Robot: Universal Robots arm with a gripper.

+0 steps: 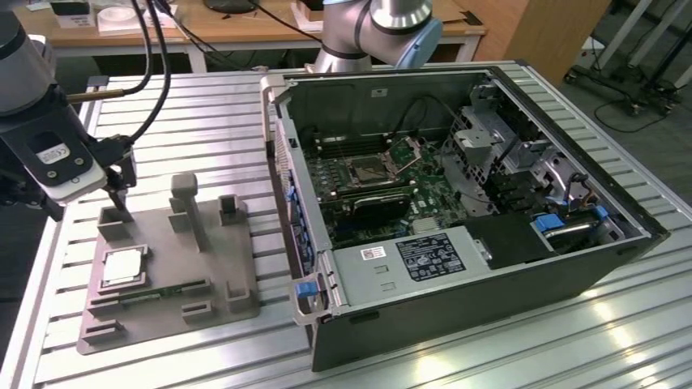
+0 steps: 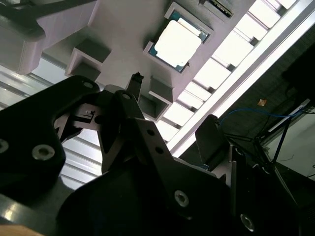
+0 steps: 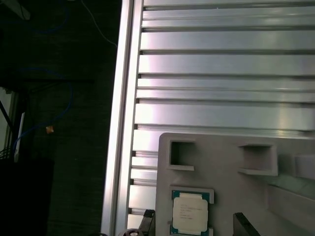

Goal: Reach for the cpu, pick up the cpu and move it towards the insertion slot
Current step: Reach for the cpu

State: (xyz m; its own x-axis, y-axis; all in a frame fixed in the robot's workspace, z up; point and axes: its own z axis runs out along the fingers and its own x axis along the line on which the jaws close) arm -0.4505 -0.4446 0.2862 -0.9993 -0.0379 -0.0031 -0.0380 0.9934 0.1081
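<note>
The cpu (image 1: 125, 266), a flat silver square with a pale rim, lies in a recess of the grey fixture (image 1: 216, 259) at the exterior view's left. In both wrist views the cpu (image 3: 189, 212) (image 2: 177, 43) lies flat and untouched. My gripper (image 1: 119, 198) hangs open above the fixture's far corner, a little beyond the cpu, holding nothing. Its two dark fingertips (image 3: 147, 217) stand wide apart. The insertion slot (image 1: 368, 168), a silver-framed socket with its retention plate tilted up, sits on the green board inside the open case.
The open computer case (image 1: 465, 267) stands to the exterior view's right of the fixture. A green memory stick (image 1: 162, 290) lies in the fixture's front groove, and grey posts (image 1: 186, 207) rise from it. The slatted metal table's edge (image 3: 120, 123) runs close by. Another arm's base (image 1: 378, 32) stands behind the case.
</note>
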